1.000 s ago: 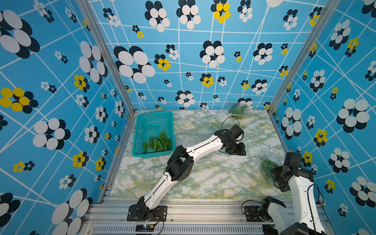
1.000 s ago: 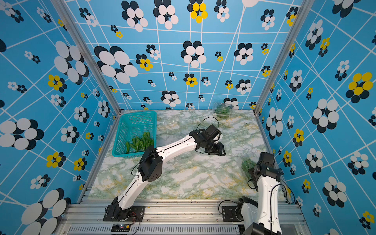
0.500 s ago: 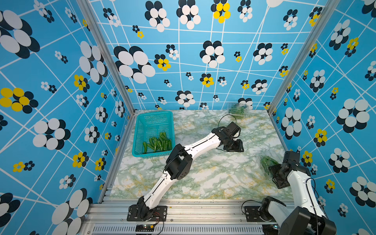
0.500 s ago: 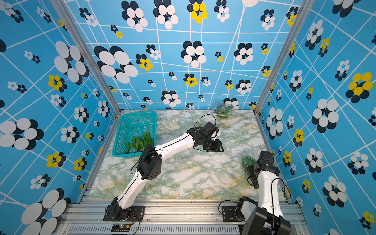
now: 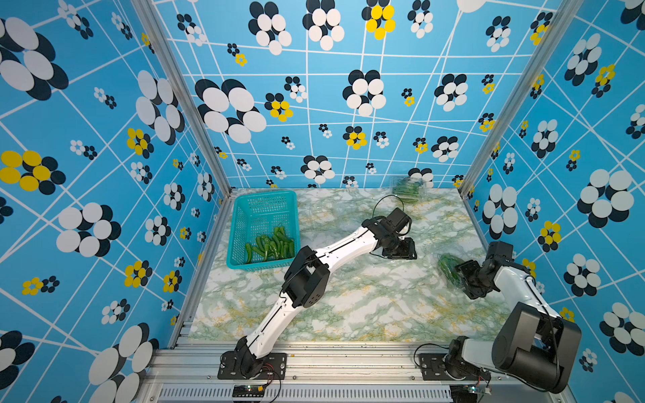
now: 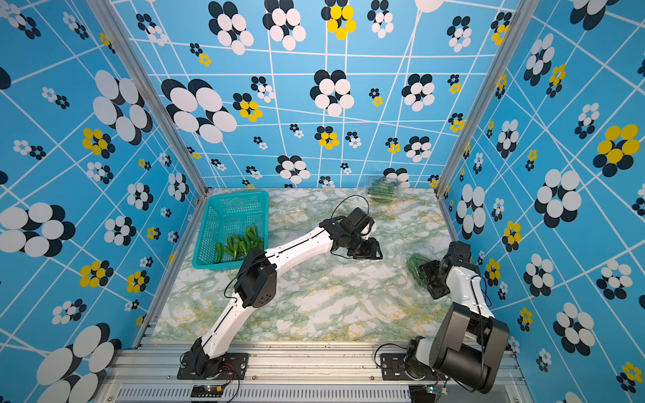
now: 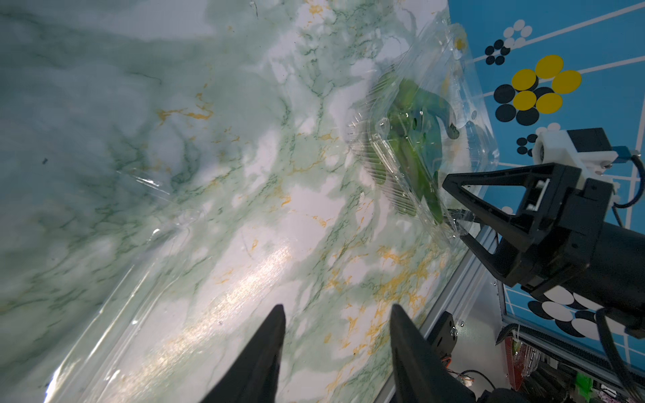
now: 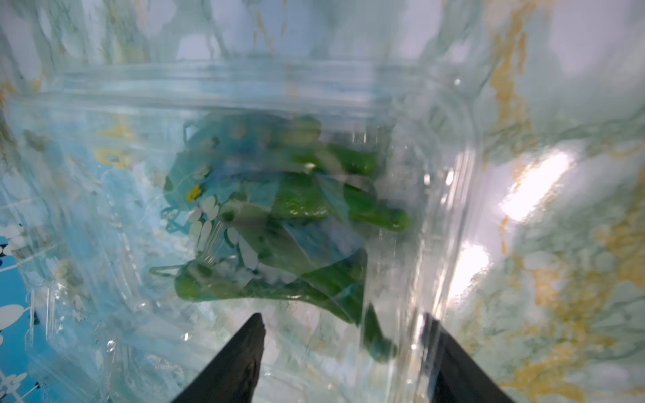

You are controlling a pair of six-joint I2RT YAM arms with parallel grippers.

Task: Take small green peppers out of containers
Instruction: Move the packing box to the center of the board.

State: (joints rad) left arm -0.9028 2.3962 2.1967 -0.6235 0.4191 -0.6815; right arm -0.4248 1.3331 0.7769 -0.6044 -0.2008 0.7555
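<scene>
My right gripper [image 5: 462, 279] [image 8: 342, 317] is open around the end of a clear container [image 5: 450, 268] [image 8: 104, 174] of small green peppers [image 8: 296, 202], which tilts up off the table by the right wall. In the left wrist view the container's [image 7: 464, 69] corner sits between the right gripper's [image 7: 453, 209] spread jaws. My left gripper [image 5: 401, 249] [image 7: 336, 308] hangs open over bare marble mid-table, left of that container. A second container [image 5: 406, 188] with peppers lies at the back wall. More peppers [image 5: 270, 244] lie loose in the teal basket [image 5: 241, 209].
An empty clear container [image 5: 319, 211] lies right of the basket. Crinkly clear plastic [image 7: 157, 237] lies on the table under my left wrist. The blue patterned walls close in on three sides, and a metal rail [image 5: 349, 349] runs along the front.
My right gripper has moved its container a little toward the table's middle, while the right elbow rose. The left gripper has drawn back slightly.
</scene>
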